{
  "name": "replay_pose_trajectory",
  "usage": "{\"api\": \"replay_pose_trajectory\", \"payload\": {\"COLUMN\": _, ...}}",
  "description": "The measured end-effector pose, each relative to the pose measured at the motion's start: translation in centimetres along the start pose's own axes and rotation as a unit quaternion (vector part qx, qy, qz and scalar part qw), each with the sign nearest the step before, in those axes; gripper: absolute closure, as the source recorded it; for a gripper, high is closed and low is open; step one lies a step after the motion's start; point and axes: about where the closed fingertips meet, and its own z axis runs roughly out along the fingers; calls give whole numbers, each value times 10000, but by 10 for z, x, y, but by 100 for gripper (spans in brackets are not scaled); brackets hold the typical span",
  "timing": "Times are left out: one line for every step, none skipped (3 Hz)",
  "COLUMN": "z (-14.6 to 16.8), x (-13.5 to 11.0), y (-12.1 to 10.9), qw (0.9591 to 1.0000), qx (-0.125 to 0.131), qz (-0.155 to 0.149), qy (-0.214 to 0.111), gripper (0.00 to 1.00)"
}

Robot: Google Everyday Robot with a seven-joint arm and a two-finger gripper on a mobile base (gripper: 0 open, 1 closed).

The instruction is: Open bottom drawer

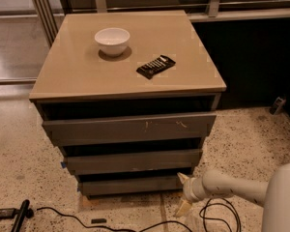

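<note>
Where the bottom drawer (130,184) ends at its 3 o'clock side, the hand (182,193) sits just beside it, fingers spread wide, empty.

Tan cabinet top (87,76): 1 white bowl (112,40), 1 black packet (155,66). Speckled floor (19,149): black cables (63,215); gripper (183,193) just above.

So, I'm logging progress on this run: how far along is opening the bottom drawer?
Done: the approach. The gripper sits at the right end of the bottom drawer front, fingers open. In hand: getting a hold on that edge; I cannot tell whether a finger touches it. Left: the pull itself. The front sits tucked under the middle drawer, with no tray showing.
</note>
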Motion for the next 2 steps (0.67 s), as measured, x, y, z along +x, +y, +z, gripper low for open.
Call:
{"api": "replay_pose_trajectory", "payload": {"z": 22, "x": 16, "y": -5, "qw": 9999, "qx": 99, "qz": 33, "qy": -23, "gripper": 0}}
{"api": "replay_pose_trajectory", "payload": {"z": 42, "x": 26, "y": -10, "qw": 9997, "qx": 199, "qz": 3, "qy": -107, "gripper": 0}}
